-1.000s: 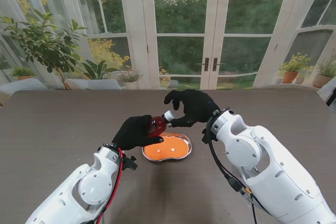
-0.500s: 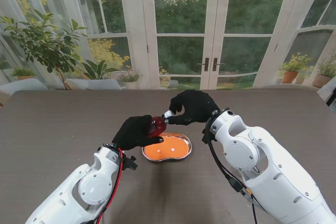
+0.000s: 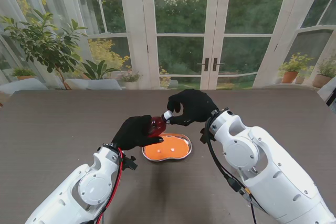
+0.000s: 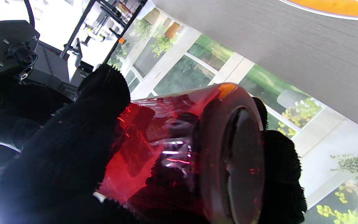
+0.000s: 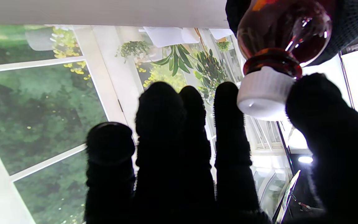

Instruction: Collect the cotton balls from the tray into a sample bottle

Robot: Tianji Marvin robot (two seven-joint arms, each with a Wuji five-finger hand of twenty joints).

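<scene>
The dark red translucent sample bottle (image 3: 156, 125) is held in the air over the far left edge of the tray, tipped on its side with its neck pointing toward the right hand. Its white ribbed screw cap (image 3: 168, 115) is on the neck. The left hand (image 3: 137, 132), in a black knit glove, is wrapped around the bottle's body; the left wrist view shows the fingers (image 4: 73, 146) curled over the red glass and the round base facing the camera. I cannot tell whether anything is inside the bottle. The black-gloved right hand (image 3: 191, 107) pinches the cap between thumb and index finger, as the right wrist view shows, with the other three fingers (image 5: 163, 124) held straight and clear of it.

Nearer to me than the bottle lies the shiny kidney-shaped metal tray (image 3: 184, 153) with an orange layer inside, flat on the dark grey-brown table (image 3: 52, 124). Two small white cotton balls (image 3: 171, 150) lie in it, apart from each other. Both white arms rise from the near corners, and the left hand partly covers the tray's left rim.
</scene>
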